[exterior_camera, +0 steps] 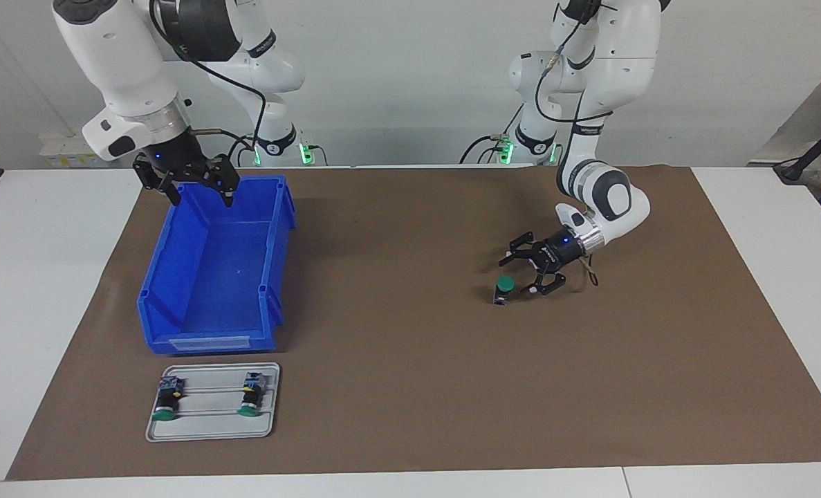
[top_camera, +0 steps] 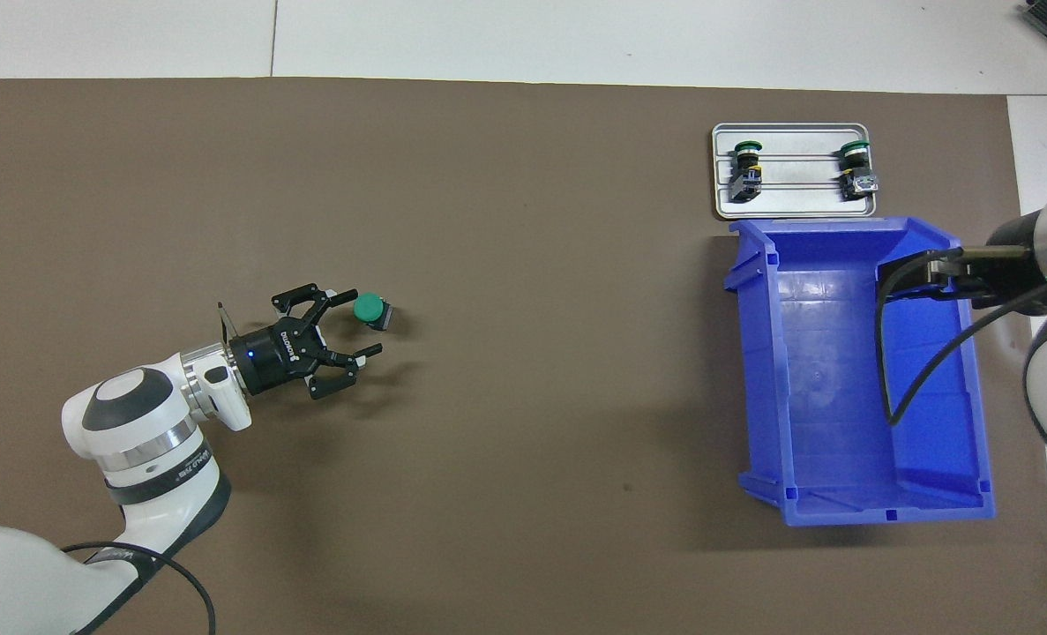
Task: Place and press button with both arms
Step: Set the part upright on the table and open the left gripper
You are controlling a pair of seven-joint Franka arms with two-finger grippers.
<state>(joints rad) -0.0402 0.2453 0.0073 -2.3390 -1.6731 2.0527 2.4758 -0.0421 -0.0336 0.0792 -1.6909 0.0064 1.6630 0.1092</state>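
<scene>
Green-capped button (exterior_camera: 504, 287) is seen standing on the brown mat (exterior_camera: 410, 387) toward the left arm's end, released, just beside the spread fingers of the left gripper (exterior_camera: 525, 274). Right gripper (exterior_camera: 199, 188), jaws apart and holding nothing, is held over the blue bin (exterior_camera: 175, 277); two like buttons are noted on the grey tray (exterior_camera: 209, 429) near the mat's edge farthest from the robots.

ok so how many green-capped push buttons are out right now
3: one green-capped button stands on the brown mat by the open left gripper; two more lie on the grey metal tray. None visible in the blue plastic bin.
</scene>
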